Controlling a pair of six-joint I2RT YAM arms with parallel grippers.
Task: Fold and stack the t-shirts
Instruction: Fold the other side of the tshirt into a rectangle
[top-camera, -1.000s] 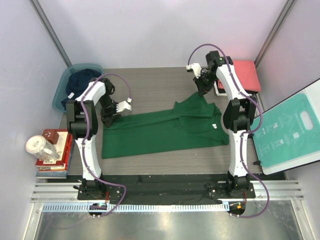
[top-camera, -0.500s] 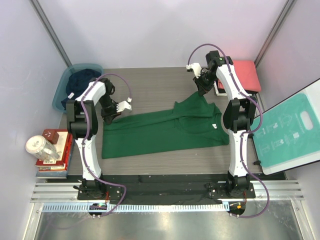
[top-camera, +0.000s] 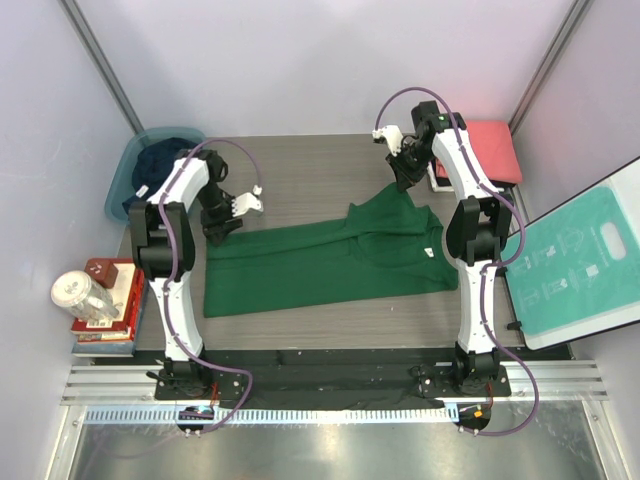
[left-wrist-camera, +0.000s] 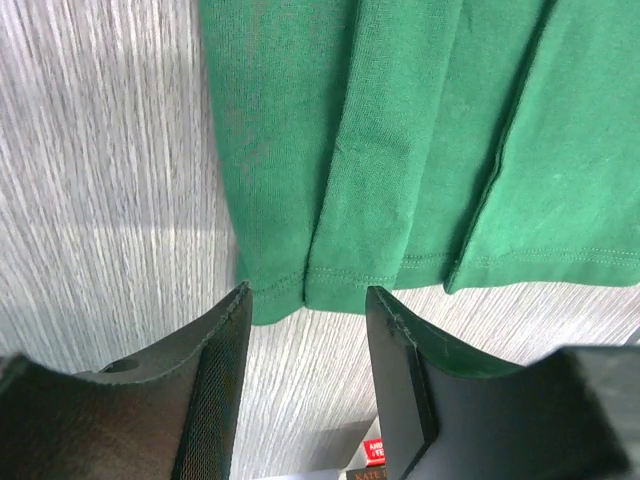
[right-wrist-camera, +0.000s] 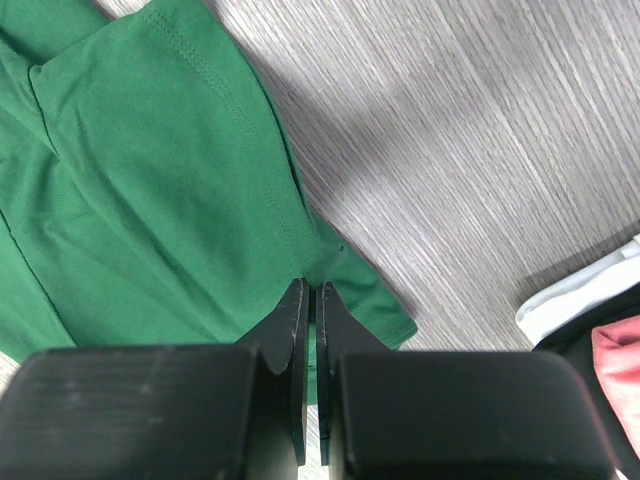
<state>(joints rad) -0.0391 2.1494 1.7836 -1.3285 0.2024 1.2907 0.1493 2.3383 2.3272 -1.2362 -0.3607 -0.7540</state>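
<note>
Where the top view looks down, you have the dark green t-shirt (top-camera: 320, 265) lying on the table (top-camera: 300, 165). It is mostly flat, with one far corner raised to the right gripper (top-camera: 404, 183). The left gripper (top-camera: 218, 233) stands at the shirt's opposite end. By the left wrist view, that gripper's jaws stand about half apart over the shirt's stitched hem and grasp nothing. By the right wrist view, the jaws are pressed together and pinch a creased fold of the shirt.
</note>
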